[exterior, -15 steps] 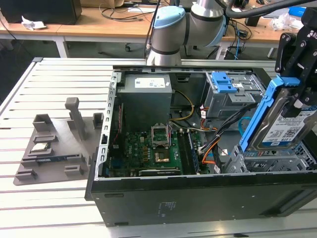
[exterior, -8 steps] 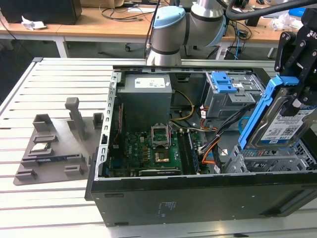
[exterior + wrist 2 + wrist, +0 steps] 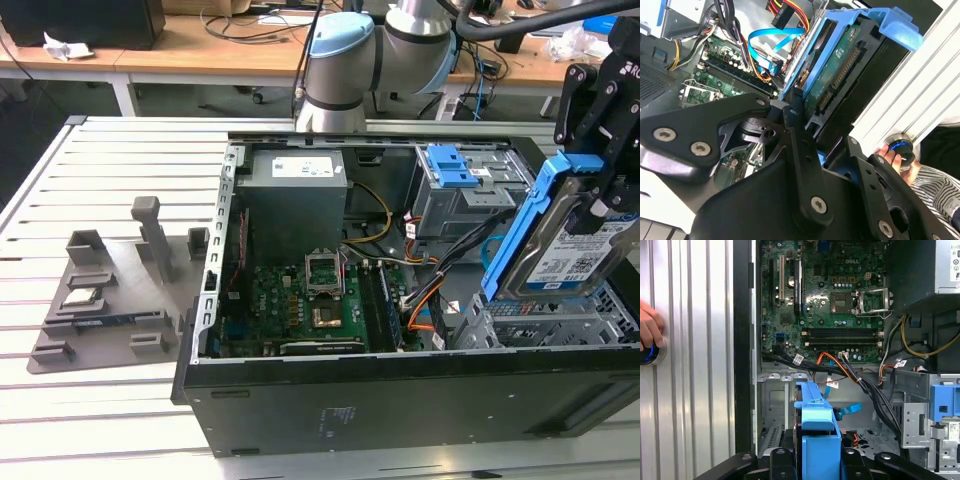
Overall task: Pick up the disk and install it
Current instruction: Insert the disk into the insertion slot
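Observation:
The disk (image 3: 572, 252) is a silver drive with a white-and-blue label in a blue bracket. It hangs tilted on edge over the end of the open computer case (image 3: 400, 390) on the exterior view's right. My gripper (image 3: 604, 188) comes down from above and is shut on the disk's upper part. In the second wrist view the black gripper (image 3: 799, 107) clamps the disk (image 3: 840, 70), whose circuit-board underside shows. In the first wrist view the bracket of the disk (image 3: 816, 415) juts out from between the fingers over a metal drive bay (image 3: 775, 405).
Inside the case lie the motherboard (image 3: 310, 300), the grey power supply (image 3: 295, 195), a drive cage with blue latches (image 3: 455, 175) and loose orange, black and blue cables (image 3: 430, 300). A grey fixture tray (image 3: 110, 300) lies on the slatted table. A hand (image 3: 647, 325) rests on a blue-lit button (image 3: 651, 354).

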Tool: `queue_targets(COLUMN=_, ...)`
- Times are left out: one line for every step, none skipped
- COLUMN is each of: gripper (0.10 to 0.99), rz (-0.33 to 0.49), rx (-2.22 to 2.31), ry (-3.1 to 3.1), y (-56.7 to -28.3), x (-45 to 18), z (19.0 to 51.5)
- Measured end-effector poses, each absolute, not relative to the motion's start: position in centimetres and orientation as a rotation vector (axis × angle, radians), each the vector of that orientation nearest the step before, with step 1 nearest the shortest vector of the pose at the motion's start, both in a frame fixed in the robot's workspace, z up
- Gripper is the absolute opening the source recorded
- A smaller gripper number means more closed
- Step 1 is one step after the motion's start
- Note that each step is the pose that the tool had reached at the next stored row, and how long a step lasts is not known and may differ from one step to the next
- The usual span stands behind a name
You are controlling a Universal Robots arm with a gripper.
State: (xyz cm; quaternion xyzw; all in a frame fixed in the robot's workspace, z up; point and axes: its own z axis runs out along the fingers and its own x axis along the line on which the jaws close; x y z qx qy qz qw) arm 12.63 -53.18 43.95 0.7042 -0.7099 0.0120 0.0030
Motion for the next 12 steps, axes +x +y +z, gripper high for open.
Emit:
queue_targets(gripper=0.365, rz=0.038, rx=2.208, ry=-2.226, y=-53.19, x=12.63, z=43.95)
queue_targets(gripper=0.365, rz=0.045, rx=2.205, ry=-2.223, y=-53.19, x=12.63, z=43.94)
queue_targets(gripper=0.365, rz=0.054, rx=2.200, ry=-2.218, y=-53.20, x=12.63, z=43.87)
queue_targets(gripper=0.365, rz=0.054, rx=2.200, ry=-2.218, y=-53.22, x=12.63, z=43.83)
queue_targets(gripper=0.365, rz=0.055, rx=2.200, ry=-2.218, y=-53.24, x=12.63, z=43.80)
queue_targets(gripper=0.365, rz=0.055, rx=2.200, ry=-2.218, y=-53.25, x=12.63, z=43.74)
queue_targets(gripper=0.365, rz=0.058, rx=2.199, ry=-2.217, y=-53.27, x=12.63, z=43.70)
queue_targets(gripper=0.365, rz=0.060, rx=2.198, ry=-2.216, y=-53.28, x=12.64, z=43.64)
queue_targets(gripper=0.365, rz=0.060, rx=2.197, ry=-2.216, y=-53.28, x=12.65, z=43.58)
queue_targets(gripper=0.365, rz=0.060, rx=2.197, ry=-2.216, y=-53.29, x=12.65, z=43.54)
queue_targets(gripper=0.365, rz=0.060, rx=2.198, ry=-2.216, y=-53.29, x=12.67, z=43.43)
queue_targets(gripper=0.365, rz=0.060, rx=2.198, ry=-2.216, y=-53.29, x=12.68, z=43.23)
